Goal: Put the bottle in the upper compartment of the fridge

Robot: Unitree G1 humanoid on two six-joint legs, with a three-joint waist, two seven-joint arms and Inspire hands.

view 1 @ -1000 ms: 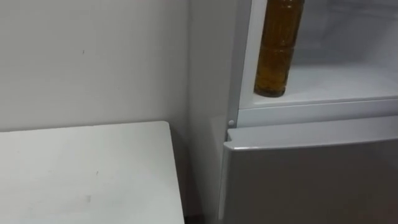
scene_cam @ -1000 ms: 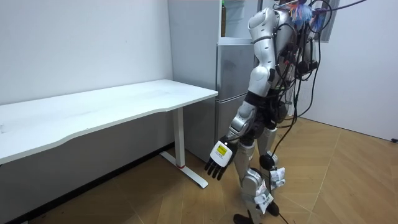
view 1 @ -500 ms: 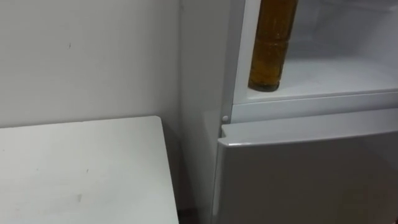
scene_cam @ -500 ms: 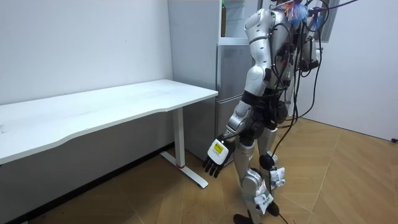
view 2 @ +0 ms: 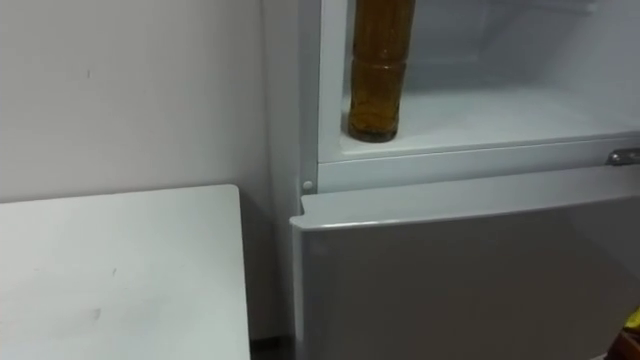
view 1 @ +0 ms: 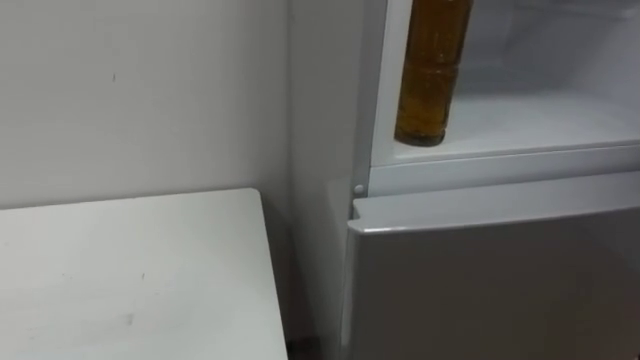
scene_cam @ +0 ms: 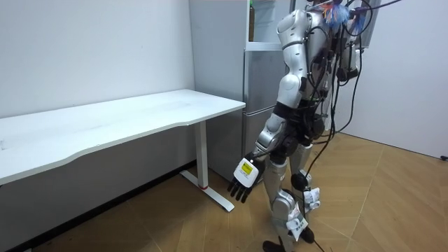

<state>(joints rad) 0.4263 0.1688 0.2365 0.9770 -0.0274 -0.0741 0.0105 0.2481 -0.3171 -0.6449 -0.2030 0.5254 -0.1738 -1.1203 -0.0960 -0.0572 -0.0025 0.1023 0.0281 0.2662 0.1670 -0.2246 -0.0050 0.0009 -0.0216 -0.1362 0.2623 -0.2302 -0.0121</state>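
**A:** Left robot hand (scene_cam: 241,183) hangs low at the robot's side, fingers loosely spread, holding nothing. Robot stands facing the fridge, desk (view 1: 130,280) on its left.

**B:** Bottle?

**A:** Bottle (view 1: 430,75) stands upright inside the upper fridge, on the shelf (view 1: 540,125), at the left front corner, just behind the lip. Nothing touches it. Lower door (view 1: 500,280) is shut beneath.

**B:** So the placing looks done. What's left?

**A:** Probably shutting the upper compartment. I can't make out its door.

**B:** How to do that well?

**A:** Swing the door slowly and finish soft, since a tall, narrow bottle that near the edge could rock on a slam. If door racks might catch it, first push it deeper, low on the body and not at the neck.
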